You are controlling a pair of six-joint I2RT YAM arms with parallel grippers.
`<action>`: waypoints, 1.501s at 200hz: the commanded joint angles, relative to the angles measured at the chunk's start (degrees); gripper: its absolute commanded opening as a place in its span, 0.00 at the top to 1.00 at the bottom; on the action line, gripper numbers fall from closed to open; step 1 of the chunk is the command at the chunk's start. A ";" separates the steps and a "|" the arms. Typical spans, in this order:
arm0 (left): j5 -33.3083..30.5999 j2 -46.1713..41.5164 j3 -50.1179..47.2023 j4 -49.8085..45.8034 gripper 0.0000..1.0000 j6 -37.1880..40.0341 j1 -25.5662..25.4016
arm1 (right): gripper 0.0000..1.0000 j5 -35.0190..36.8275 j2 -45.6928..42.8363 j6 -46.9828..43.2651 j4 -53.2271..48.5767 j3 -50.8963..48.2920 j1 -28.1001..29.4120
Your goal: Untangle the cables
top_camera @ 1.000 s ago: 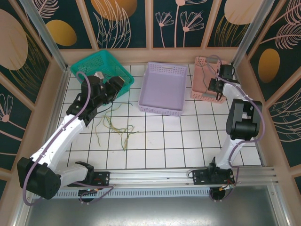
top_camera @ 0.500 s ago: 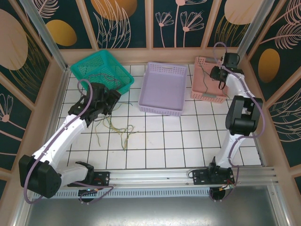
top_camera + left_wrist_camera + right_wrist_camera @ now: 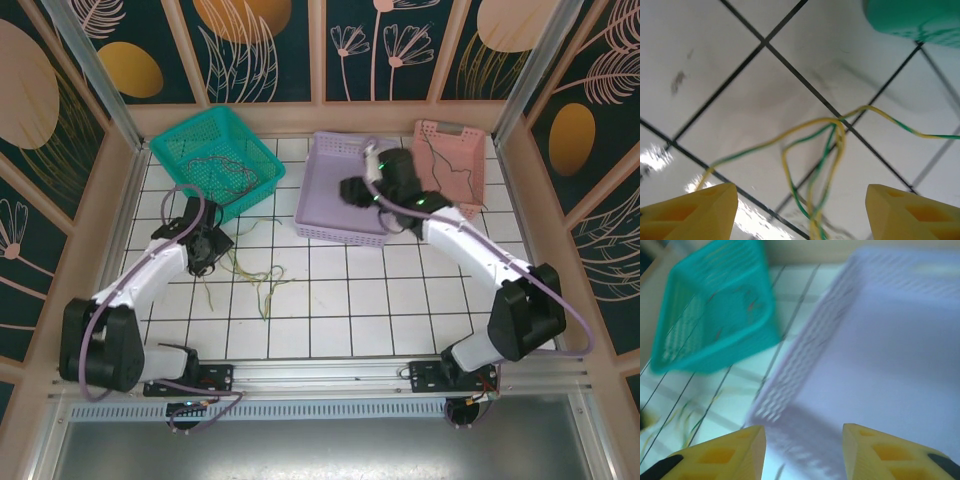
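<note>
A tangle of yellow and green cables (image 3: 256, 277) lies on the white tiles left of centre. More thin cables (image 3: 218, 166) sit in the teal basket (image 3: 172, 140), and a dark cable (image 3: 447, 172) lies in the pink basket (image 3: 470, 135). My left gripper (image 3: 212, 246) hovers low at the tangle's upper left end, open. In the left wrist view the yellow-green cables (image 3: 826, 150) run between and ahead of the spread left gripper (image 3: 801, 195), untouched. My right gripper (image 3: 352, 190) hangs open and empty over the purple basket (image 3: 345, 225); the right wrist view shows the right gripper (image 3: 804, 437) above the purple basket's wall (image 3: 800, 360).
The three baskets stand in a row along the back of the tiled floor. The teal basket (image 3: 715, 315) is close to the left arm's gripper end. Wooden walls and metal posts enclose the floor. A rail with both arm bases (image 3: 330, 375) runs along the near edge.
The right arm swung left from the pink basket to over the purple basket, opening and leaving the dark cable in the pink basket. The left gripper drew back from the teal basket toward the tangle, opening wider.
</note>
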 commanded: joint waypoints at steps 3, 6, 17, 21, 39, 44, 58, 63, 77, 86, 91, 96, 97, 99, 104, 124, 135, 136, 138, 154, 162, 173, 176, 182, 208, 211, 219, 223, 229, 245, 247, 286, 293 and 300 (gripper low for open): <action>-7.11 3.05 1.81 2.01 0.31 14.58 0.13 | 0.55 -7.68 2.21 3.60 4.40 -3.64 5.46; -7.13 3.16 1.80 2.56 0.31 15.63 0.13 | 0.55 -8.30 2.59 3.79 4.46 -3.63 6.25; -6.70 3.31 1.21 5.55 0.31 18.66 0.17 | 0.55 -9.70 4.31 4.06 4.22 -3.20 8.73; -6.36 3.33 0.91 6.54 0.31 19.52 0.20 | 0.55 -9.88 4.82 4.22 4.14 -3.15 9.43; -3.21 3.21 -1.04 12.22 0.31 22.04 0.15 | 0.55 -10.69 6.71 5.73 5.03 -3.22 11.41; -2.52 3.35 -1.70 13.62 0.31 22.22 0.13 | 0.55 -11.08 7.27 6.41 5.21 -3.13 11.55; -0.52 4.23 -2.51 16.26 0.31 22.66 0.13 | 0.56 -12.47 8.90 7.93 5.62 -2.16 11.94; -0.22 4.64 -2.61 16.50 0.31 22.74 0.13 | 0.56 -12.68 9.52 8.12 5.49 -1.70 12.16; -0.16 5.46 -3.16 16.87 0.32 22.90 0.19 | 0.57 -13.02 11.18 8.48 4.81 0.24 12.74; -0.46 5.78 -3.61 16.95 0.32 23.20 0.13 | 0.57 -13.36 12.09 8.75 4.26 1.36 12.82; -0.51 5.90 -3.98 17.10 0.32 23.51 0.13 | 0.57 -13.37 12.56 8.95 3.97 1.97 12.86; -0.59 5.98 -4.31 17.27 0.32 23.70 0.15 | 0.58 -13.45 12.97 9.21 3.73 2.32 12.88; -0.60 6.00 -4.39 17.34 0.32 23.75 0.14 | 0.58 -13.43 13.07 9.25 3.70 2.47 12.88; -0.66 6.06 -4.62 17.44 0.32 23.88 0.13 | 0.58 -13.41 13.24 9.28 3.55 2.76 12.88; -0.56 6.20 -4.92 17.77 0.32 24.02 0.13 | 0.58 -13.41 13.53 9.45 3.24 3.12 12.88; -0.09 7.21 -5.83 18.96 0.32 24.67 0.14 | 0.58 -13.79 14.27 10.17 3.11 4.12 12.88; 0.34 8.00 -6.12 19.33 0.32 25.01 0.16 | 0.58 -14.10 14.43 10.38 3.12 4.33 12.88; 0.36 8.07 -6.17 19.34 0.32 25.02 0.14 | 0.59 -14.10 14.47 10.41 3.09 4.35 12.88; 0.41 8.23 -6.25 19.35 0.32 25.03 0.13 | 0.59 -14.11 14.51 10.42 3.00 4.33 12.88; 1.60 8.90 -7.05 20.12 0.33 25.22 0.10 | 0.59 -14.11 14.90 10.36 2.71 4.70 12.88; 2.31 9.05 -7.51 20.67 0.35 25.21 0.04 | 0.59 -14.11 15.10 10.26 2.56 4.81 12.88; 3.27 9.11 -8.04 21.30 0.41 25.31 -0.05 | 0.59 -14.28 15.33 10.25 2.47 5.04 12.83; 3.47 9.06 -8.08 21.43 0.43 25.30 -0.05 | 0.59 -14.36 15.44 10.25 2.52 5.08 12.86; 4.01 8.93 -8.24 21.69 0.48 25.30 -0.12 | 0.60 -14.45 15.60 10.26 2.49 5.25 12.90; 6.04 5.94 -8.93 22.33 0.76 25.36 -0.39 | 0.61 -14.59 16.07 10.41 2.36 5.35 12.88; 6.40 5.38 -9.08 22.29 0.80 25.54 -0.40 | 0.62 -14.55 16.08 10.43 2.33 5.34 12.88; 6.75 3.63 -9.33 22.01 0.87 25.65 -0.45 | 0.62 -14.56 16.18 10.58 2.31 5.35 12.88; 7.01 2.67 -9.58 21.90 0.89 25.74 -0.55 | 0.63 -14.55 16.21 10.67 2.40 5.31 12.88; 7.70 1.09 -9.92 21.80 0.93 25.82 -0.58 | 0.63 -14.70 16.32 10.89 2.49 5.43 12.87; 10.22 -3.80 -11.34 22.39 1.00 26.34 -0.65 | 0.63 -15.16 16.92 12.18 2.63 6.07 12.79; 10.83 -4.45 -11.46 22.57 1.00 26.49 -0.62 | 0.63 -15.21 16.94 12.27 2.62 6.19 12.79; 18.27 -13.39 -13.68 23.87 1.00 26.63 -0.69 | 0.65 -16.18 20.52 21.87 2.42 12.52 12.82; 19.77 -13.89 -13.69 23.83 1.00 26.31 -0.64 | 0.65 -16.77 21.77 24.21 2.04 14.11 12.79; 20.99 -14.16 -13.43 23.56 1.00 25.95 -0.73 | 0.65 -17.95 23.15 26.01 1.64 15.97 12.83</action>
